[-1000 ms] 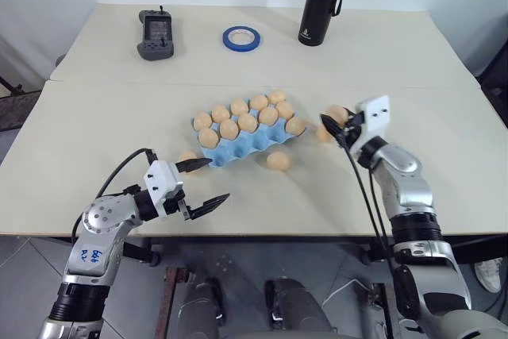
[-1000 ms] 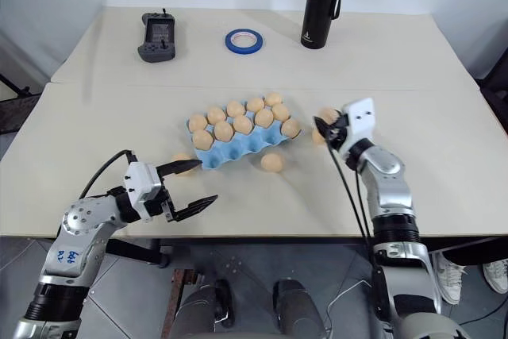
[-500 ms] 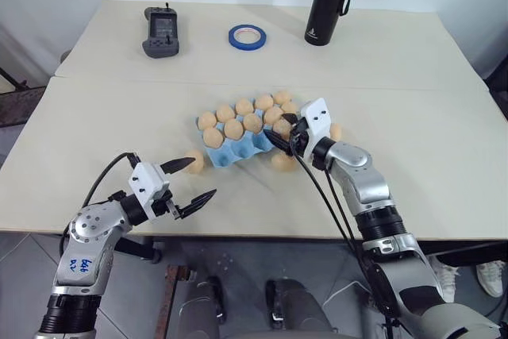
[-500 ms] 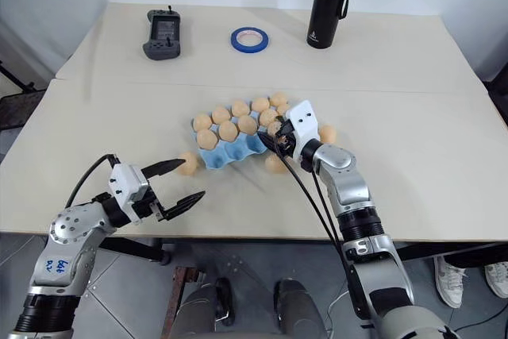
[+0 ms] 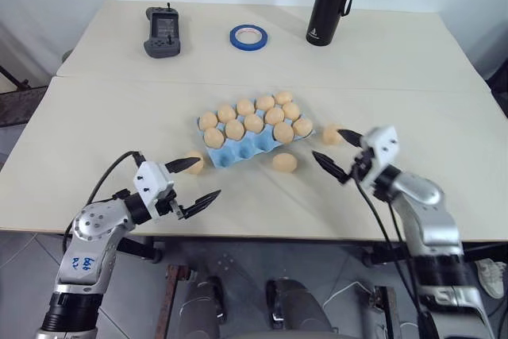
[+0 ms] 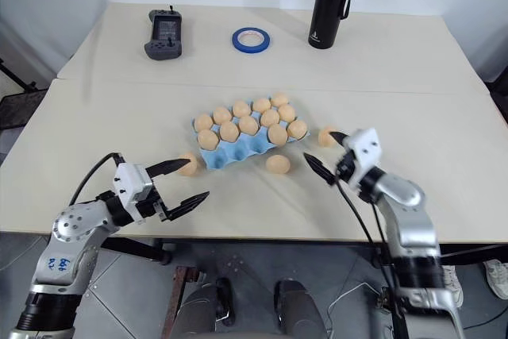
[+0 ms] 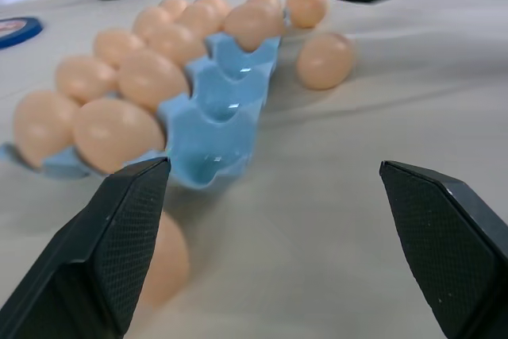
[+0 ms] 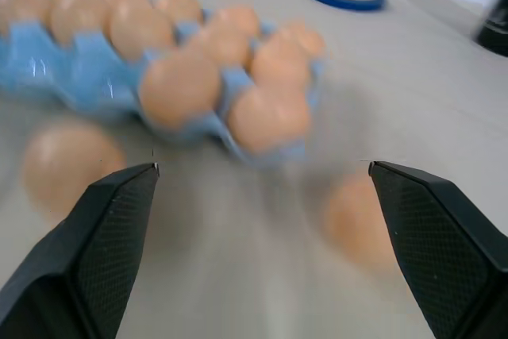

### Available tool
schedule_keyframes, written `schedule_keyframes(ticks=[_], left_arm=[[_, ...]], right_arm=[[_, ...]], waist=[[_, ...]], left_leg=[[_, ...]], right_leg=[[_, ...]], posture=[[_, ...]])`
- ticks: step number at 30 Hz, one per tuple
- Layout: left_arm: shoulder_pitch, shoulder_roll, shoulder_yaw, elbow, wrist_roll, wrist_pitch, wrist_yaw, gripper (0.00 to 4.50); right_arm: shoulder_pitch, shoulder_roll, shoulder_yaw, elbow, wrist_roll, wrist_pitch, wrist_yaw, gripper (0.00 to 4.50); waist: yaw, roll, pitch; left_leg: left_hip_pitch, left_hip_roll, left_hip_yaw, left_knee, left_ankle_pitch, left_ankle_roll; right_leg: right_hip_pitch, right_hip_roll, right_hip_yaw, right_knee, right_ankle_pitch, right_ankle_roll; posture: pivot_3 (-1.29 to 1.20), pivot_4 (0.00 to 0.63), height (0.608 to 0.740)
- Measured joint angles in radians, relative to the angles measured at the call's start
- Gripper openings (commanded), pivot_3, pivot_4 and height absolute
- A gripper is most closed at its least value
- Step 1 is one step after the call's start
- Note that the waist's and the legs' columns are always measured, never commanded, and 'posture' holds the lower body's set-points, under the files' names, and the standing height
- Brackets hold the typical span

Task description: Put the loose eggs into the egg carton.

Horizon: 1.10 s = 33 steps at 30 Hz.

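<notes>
Counter (image 5: 95, 109) carries the egg carton (image 5: 246, 147) mid-counter, twelve eggs seated. Left tool (image 5: 196, 181) spread, empty, near front edge. Right tool (image 5: 340, 154) spread, empty. Three loose eggs (image 5: 285, 163) on the counter: one just off the carton's left end, one just in front, one by the right tool.

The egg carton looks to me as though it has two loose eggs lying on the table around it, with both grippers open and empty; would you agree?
Not quite: three loose eggs lie around the egg carton, not two. The right eye view shows one at its left end, one in front and one to its right. The left gripper and right gripper are open and empty.
</notes>
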Motion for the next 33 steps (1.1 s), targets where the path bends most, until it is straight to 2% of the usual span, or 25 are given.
schedule_keyframes(ticks=[4, 12, 15, 20, 26, 33], left_arm=[[-0.037, -0.022, -0.024, 0.033, 0.000, 0.003, -0.015, 4.50], [-0.078, -0.024, -0.041, 0.077, 0.000, -0.001, -0.039, 4.50], [-0.081, -0.024, -0.040, 0.087, 0.001, -0.004, -0.039, 4.50], [-0.079, -0.027, -0.041, 0.085, 0.001, -0.010, -0.028, 4.50], [-0.055, -0.027, -0.040, 0.076, 0.002, -0.011, -0.014, 4.50], [-0.022, -0.025, -0.018, 0.026, 0.002, -0.008, 0.022, 4.50]], right_arm=[[0.106, -0.007, -0.074, 0.013, 0.007, -0.068, -0.005, 4.44], [0.127, -0.006, -0.105, 0.086, 0.006, -0.153, -0.019, 4.44], [0.065, -0.003, -0.093, 0.097, 0.009, -0.142, -0.019, 4.44], [-0.127, -0.004, -0.024, 0.200, -0.018, -0.076, -0.022, 4.44], [-0.302, 0.007, 0.036, 0.455, -0.085, -0.053, -0.048, 4.44], [-0.443, 0.060, 0.069, 0.677, -0.132, -0.142, -0.058, 4.44]], waist=[[-0.008, 0.000, 0.000], [-0.007, 0.000, 0.000], [-0.009, 0.000, 0.000], [-0.006, 0.000, 0.000], [-0.004, 0.000, 0.000], [-0.013, 0.000, 0.000]], left_leg=[[0.001, 0.000, 0.000, 0.002, 0.000, 0.000], [0.001, 0.001, 0.000, 0.005, 0.000, 0.000], [0.002, 0.001, 0.000, 0.005, 0.000, 0.000], [0.001, 0.002, -0.001, 0.006, 0.000, -0.001], [0.000, 0.000, -0.001, 0.006, 0.001, -0.001], [0.001, 0.002, 0.000, 0.008, 0.001, -0.001]], right_leg=[[0.000, 0.001, 0.001, 0.002, 0.001, 0.001], [0.001, 0.001, 0.001, 0.003, 0.001, 0.001], [0.001, 0.001, 0.001, 0.004, 0.001, 0.001], [0.001, 0.001, 0.000, 0.005, 0.001, 0.001], [0.001, 0.000, 0.001, 0.004, 0.001, 0.001], [0.001, 0.001, 0.001, 0.005, 0.001, 0.001]], posture=[[0.00, 0.150, 0.740], [0.00, 0.150, 0.740], [0.00, 0.150, 0.740], [0.00, 0.150, 0.740], [0.00, 0.150, 0.740], [0.00, 0.150, 0.740]])
